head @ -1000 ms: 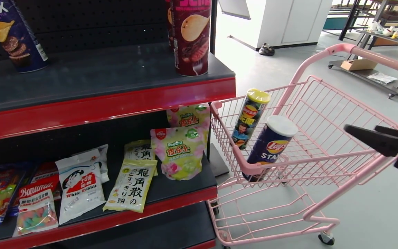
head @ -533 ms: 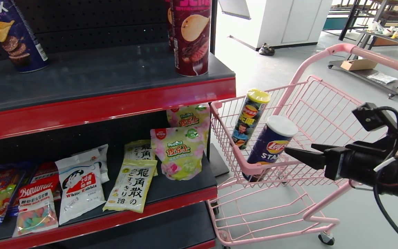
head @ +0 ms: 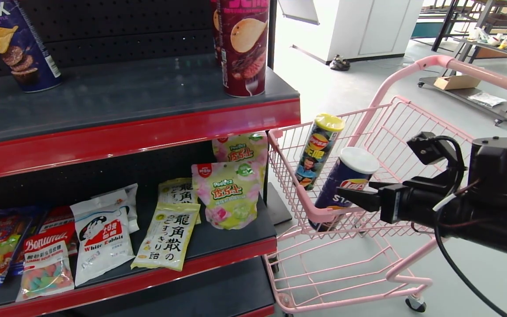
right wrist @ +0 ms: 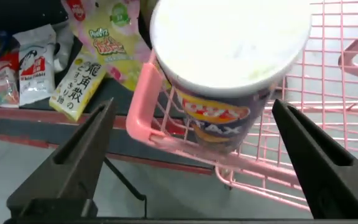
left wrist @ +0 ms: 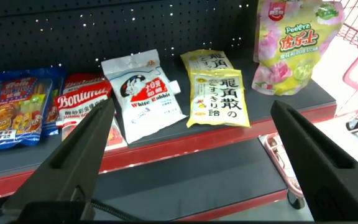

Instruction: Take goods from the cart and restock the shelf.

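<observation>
r claw (head: 354, 188) spread, at navy can (head: 343, 174)

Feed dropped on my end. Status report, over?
Right gripper open at the white-lidded blue can in the pink cart, no grip yet. Left gripper open, facing lower shelf. Yellow-lidded can close beside.

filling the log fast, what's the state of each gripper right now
Left gripper: open, empty.
Right gripper: open, empty, jaws pointed at the blue chip can.
</observation>
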`<state>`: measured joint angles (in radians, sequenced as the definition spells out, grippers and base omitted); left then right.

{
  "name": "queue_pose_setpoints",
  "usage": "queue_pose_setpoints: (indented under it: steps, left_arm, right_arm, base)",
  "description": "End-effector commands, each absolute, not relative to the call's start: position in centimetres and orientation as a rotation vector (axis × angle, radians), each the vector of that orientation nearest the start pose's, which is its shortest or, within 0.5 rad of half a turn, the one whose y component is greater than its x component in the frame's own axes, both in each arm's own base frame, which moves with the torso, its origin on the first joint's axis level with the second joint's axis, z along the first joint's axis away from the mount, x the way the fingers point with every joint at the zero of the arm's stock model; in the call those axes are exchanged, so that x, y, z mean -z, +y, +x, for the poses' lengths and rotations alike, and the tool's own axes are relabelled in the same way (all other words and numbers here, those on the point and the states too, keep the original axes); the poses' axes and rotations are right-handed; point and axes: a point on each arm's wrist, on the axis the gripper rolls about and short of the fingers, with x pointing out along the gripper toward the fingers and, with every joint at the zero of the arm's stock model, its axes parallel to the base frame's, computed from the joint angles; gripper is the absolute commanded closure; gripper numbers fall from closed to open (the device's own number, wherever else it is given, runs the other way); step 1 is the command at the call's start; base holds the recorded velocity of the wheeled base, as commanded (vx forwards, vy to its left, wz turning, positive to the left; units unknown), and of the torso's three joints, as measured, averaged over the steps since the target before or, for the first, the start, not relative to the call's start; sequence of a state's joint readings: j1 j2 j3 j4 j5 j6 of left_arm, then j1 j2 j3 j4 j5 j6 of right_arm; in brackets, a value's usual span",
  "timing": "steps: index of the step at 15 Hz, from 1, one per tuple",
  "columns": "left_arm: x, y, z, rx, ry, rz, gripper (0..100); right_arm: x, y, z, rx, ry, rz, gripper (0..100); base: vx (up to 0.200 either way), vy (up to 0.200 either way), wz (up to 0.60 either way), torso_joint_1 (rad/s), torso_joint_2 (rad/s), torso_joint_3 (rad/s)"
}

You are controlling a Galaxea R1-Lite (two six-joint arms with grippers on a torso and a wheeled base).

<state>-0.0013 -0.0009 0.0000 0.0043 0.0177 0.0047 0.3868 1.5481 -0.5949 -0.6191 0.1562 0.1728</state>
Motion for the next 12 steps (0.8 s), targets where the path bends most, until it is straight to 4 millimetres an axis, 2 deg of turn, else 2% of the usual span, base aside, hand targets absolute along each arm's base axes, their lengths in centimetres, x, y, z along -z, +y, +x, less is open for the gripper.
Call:
queue_pose_setpoints:
  steps: [1, 7, 12]
  left_arm:
    - [-7.5, 0.0, -2.3, -0.017, 0.005, 0.005, 0]
    - [-7.5, 0.0, -2.3, -0.017, 0.005, 0.005, 0]
    - [-7.5, 0.0, -2.3, -0.017, 0.005, 0.005, 0]
  right_arm:
    - [-15.9, 10.6, 25.1, -0.504, 0.401, 0.124, 0]
    - [-14.2, 10.5, 28.2, -0.46, 0.373, 0.129, 0]
    - [-13.7, 10.5, 28.5, -0.427, 0.375, 0.117, 0]
  base:
    - [0.0, 0.0, 0.0, 0.0, 0.0, 0.0]
    - [0.0, 0.0, 0.0, 0.0, 0.0, 0.0]
    - [0.0, 0.0, 0.0, 0.0, 0.0, 0.0]
